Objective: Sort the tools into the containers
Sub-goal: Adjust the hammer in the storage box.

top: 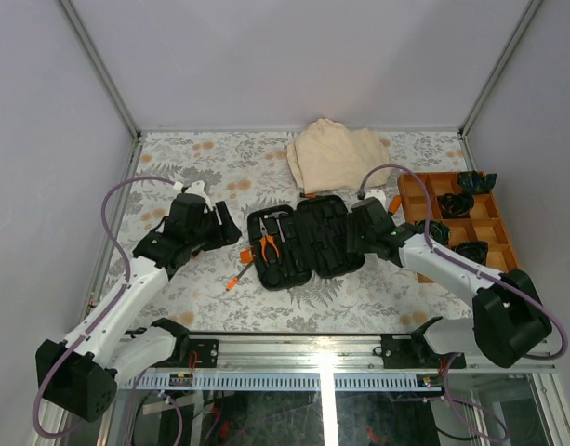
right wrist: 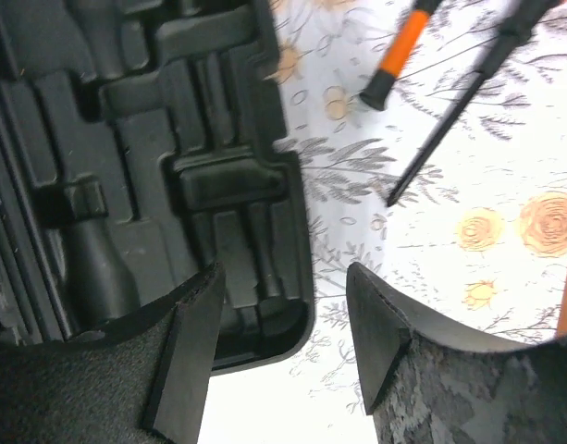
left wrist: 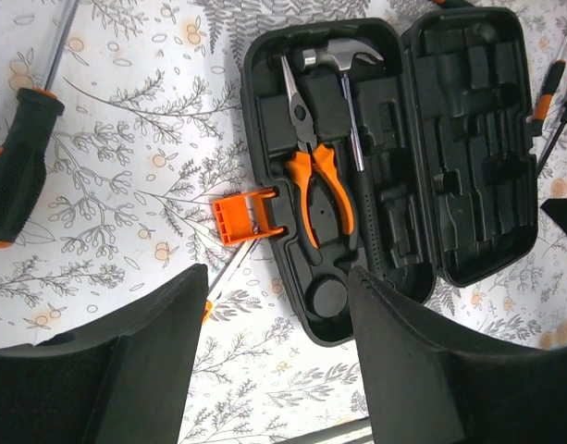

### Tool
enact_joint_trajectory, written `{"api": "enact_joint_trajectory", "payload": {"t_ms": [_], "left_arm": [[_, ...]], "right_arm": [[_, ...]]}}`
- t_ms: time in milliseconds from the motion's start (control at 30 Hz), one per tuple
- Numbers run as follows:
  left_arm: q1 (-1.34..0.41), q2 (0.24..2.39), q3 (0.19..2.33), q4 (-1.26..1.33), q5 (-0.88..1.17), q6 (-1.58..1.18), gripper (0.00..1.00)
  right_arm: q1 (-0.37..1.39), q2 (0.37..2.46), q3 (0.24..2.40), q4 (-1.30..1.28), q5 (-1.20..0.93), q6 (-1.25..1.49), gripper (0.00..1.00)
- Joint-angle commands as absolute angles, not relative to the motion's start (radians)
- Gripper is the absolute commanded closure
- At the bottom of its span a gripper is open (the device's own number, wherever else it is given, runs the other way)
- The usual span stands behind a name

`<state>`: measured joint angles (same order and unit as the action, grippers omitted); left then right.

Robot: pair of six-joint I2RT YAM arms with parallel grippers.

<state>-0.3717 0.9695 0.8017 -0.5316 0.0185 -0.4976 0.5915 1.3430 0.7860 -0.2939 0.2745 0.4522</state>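
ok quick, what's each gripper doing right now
left gripper: open, holding nothing
right gripper: open, holding nothing, fingers either side of the tool case rim

Spread pincer (right wrist: 283, 282) above case (right wrist: 126, 148) corner

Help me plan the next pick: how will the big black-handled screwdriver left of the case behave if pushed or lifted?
The screwdriver looks stiff: metal shaft, solid handle. Lying on the flat table, its rounded handle would probably roll under a sideways push. Lifted by the shaft, it may tip handle-down.
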Motion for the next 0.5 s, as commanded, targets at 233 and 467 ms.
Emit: {"api": "enact_joint_trajectory", "payload": {"t_ms": [233, 467], "left_arm": [[-0.401, 1.088, 0.747, -0.405, 0.077, -0.616, 0.42], [-0.498, 1.206, 0.753, -0.369, -0.010, -0.661, 0.44]], "right_arm": [[0.484, 1.320, 0.723, -0.161, 0.100, 0.424, 0.41], [0.459, 1.397, 0.765, -0.232, 0.051, 0.377, 0.48]]}}
